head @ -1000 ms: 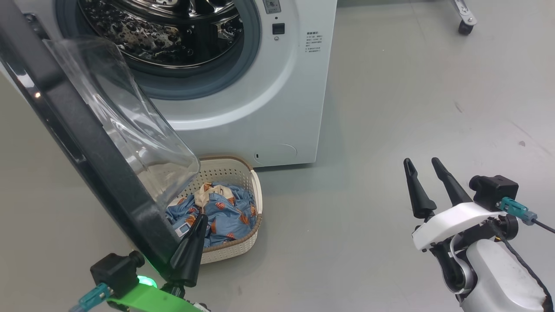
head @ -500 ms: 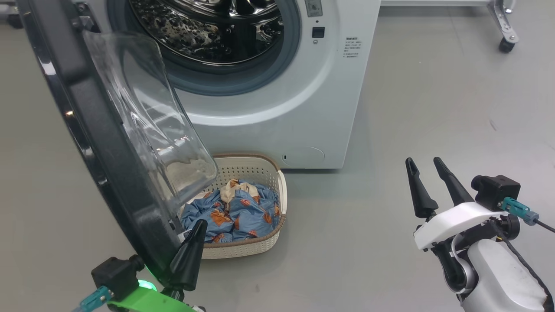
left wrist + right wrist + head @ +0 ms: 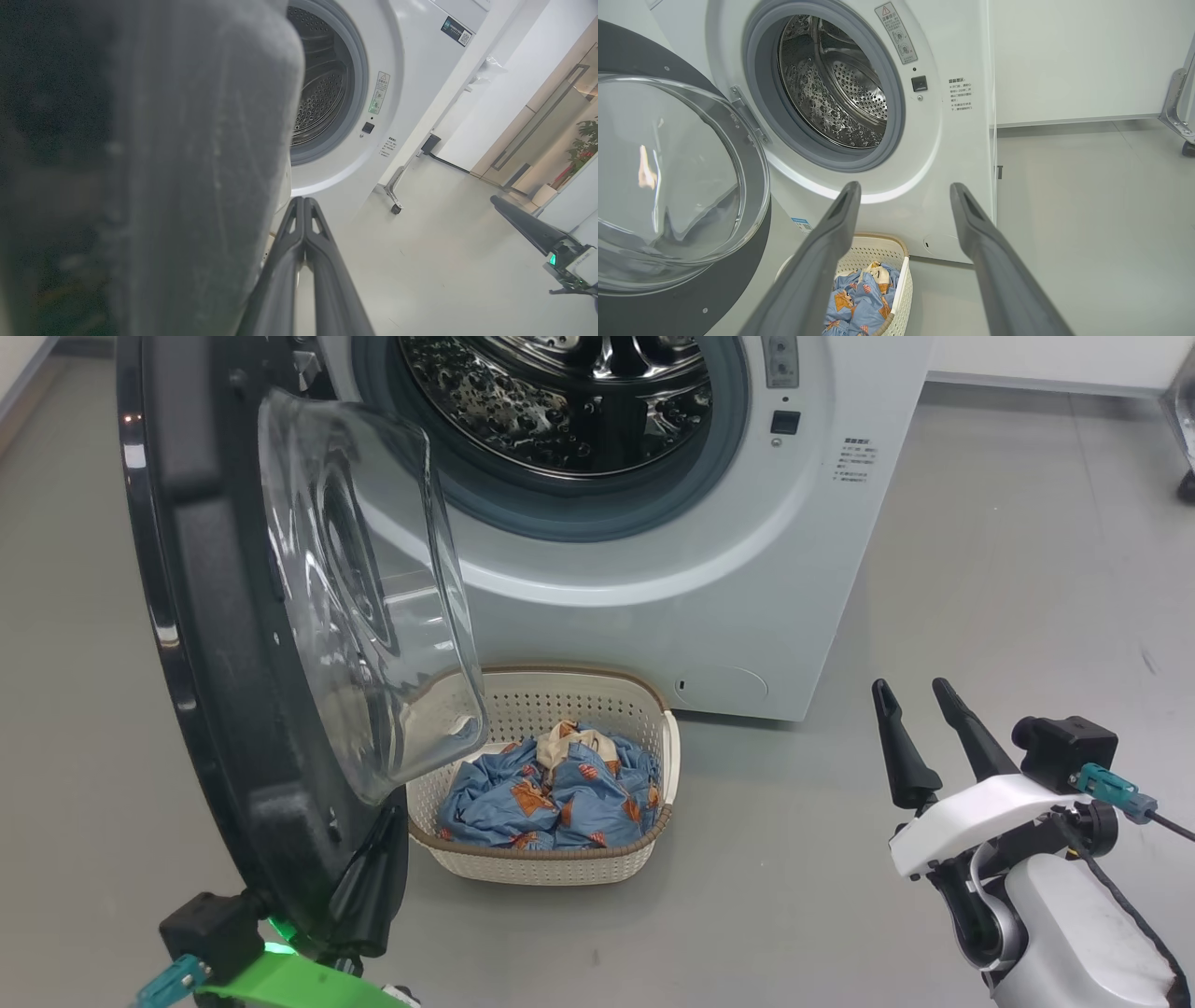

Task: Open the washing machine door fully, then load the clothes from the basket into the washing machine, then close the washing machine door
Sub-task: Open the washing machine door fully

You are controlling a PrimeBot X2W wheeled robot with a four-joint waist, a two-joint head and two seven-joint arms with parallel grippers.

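grey floor (image 3: 887, 569) is spread before the washing machine (image 3: 653, 607), whose steel drum (image 3: 579, 401) is laid bare behind the grey seal. the washing machine door (image 3: 201, 709) is swung out on the robot's left, nearly edge-on in the head view. its glass bowl (image 3: 373, 616) hangs over the left end of the basket (image 3: 560, 868), which is set on the floor just in front of the machine. the clothes (image 3: 551, 793) are heaped inside the basket — blue printed fabric with a cream piece on top — and none are seen in the drum.

the left claw (image 3: 387, 840) is clenched on nothing, fingers pressed together, and is placed low at the inner side of the door's black rim; whether it is actually touching cannot be told. the right claw (image 3: 907, 683) is held released, fingers spread and empty, well apart from the basket.

the door-opening step is judged to be under way, with loading not yet begun. a clenched claw that merely pushes has no hold, so it could be slid off the glossy rim and the door let swing back toward the drum. if the door is stopped short of full swing, the basket would be partly covered by the bowl, and a reaching arm could be knocked against the glass. the basket — light, loose on a smooth floor — could be shoved or tipped by the rim or by a claw lowered beside it.
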